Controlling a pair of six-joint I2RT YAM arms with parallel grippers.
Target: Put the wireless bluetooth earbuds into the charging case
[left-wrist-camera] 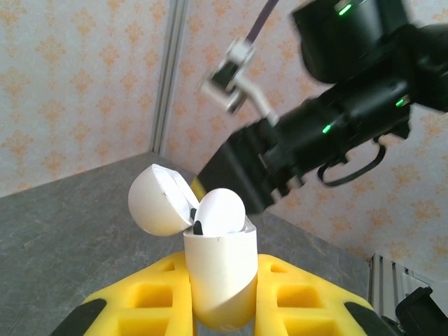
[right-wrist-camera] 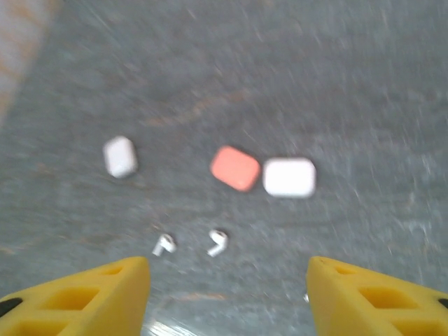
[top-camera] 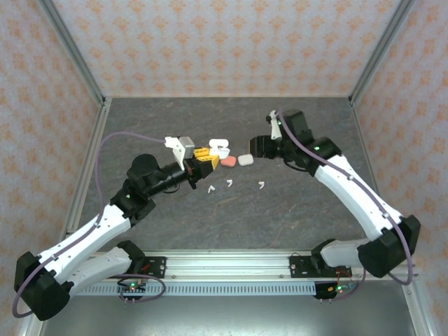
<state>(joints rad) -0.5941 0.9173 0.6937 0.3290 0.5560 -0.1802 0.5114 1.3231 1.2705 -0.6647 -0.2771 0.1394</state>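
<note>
Clamped in the left gripper, an open white case seems to seat one earbud already. Three more earbuds lie loose on the table nearby, still to be inserted. Farther right, the right gripper hangs over them, spread wide and empty.

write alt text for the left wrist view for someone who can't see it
The left gripper holds a white charging case upright with its lid flipped open to the left and a white earbud sitting in the top. Behind it, the black right arm reaches in, blurred, over the grey table, with a patterned wall beyond.
</note>
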